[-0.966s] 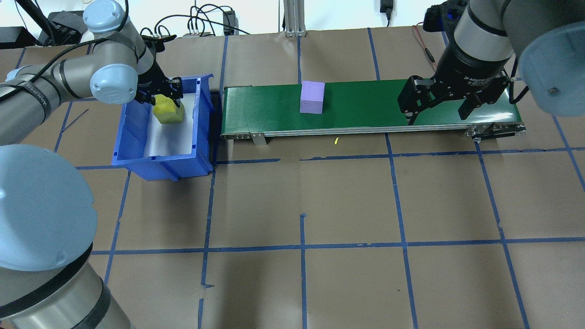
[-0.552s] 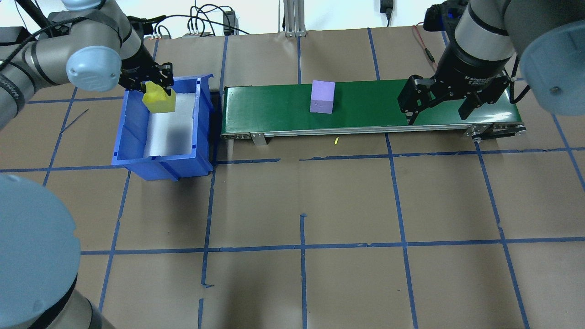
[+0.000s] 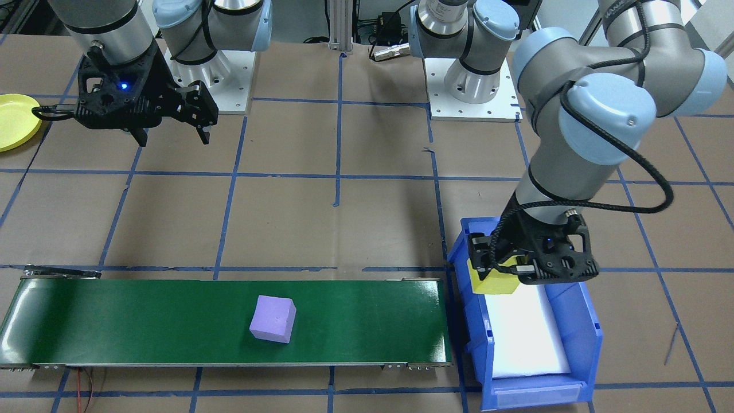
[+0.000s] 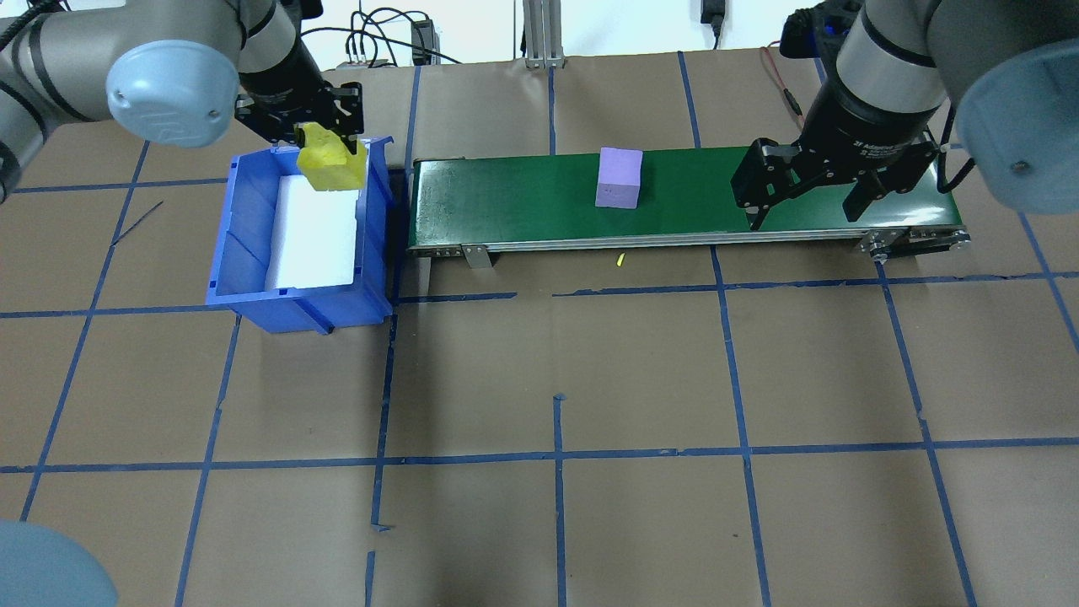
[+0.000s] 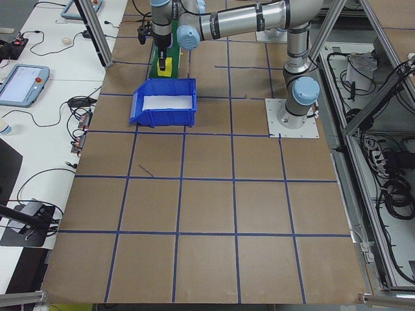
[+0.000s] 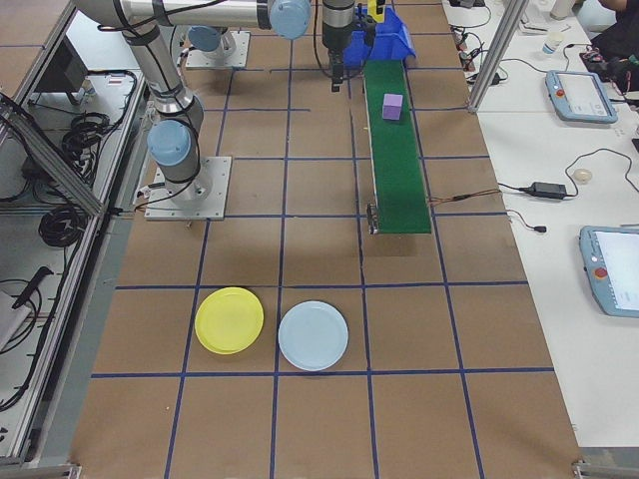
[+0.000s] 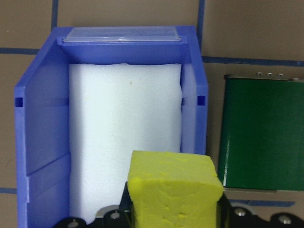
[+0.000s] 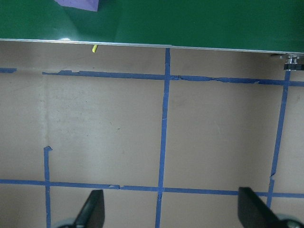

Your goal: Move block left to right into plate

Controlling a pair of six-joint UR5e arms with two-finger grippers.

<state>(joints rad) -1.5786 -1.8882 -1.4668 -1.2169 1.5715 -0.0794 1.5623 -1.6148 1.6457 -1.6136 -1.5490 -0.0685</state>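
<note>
yellow foam block (image 4: 331,167) hangs clamped in the left gripper (image 4: 324,143) above the blue bin (image 4: 244,253), beside the green conveyor (image 4: 506,198), likely its next drop; purple block (image 4: 618,178) rides mid-belt toward the right gripper (image 4: 807,196), fingers spread; yellow plate (image 3: 14,120) waits on the desk; wrist label is unreadable.

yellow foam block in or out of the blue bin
Out: the yellow foam block, gripped by the left end effector, hangs above the blue plastic bin's rim.

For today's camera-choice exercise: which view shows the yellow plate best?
The exterior right view: the whole yellow plate lies unobstructed on the table beside a light blue plate. The exterior front-facing view catches only part of it, cut off by the picture's left edge. No other view shows it.
</note>
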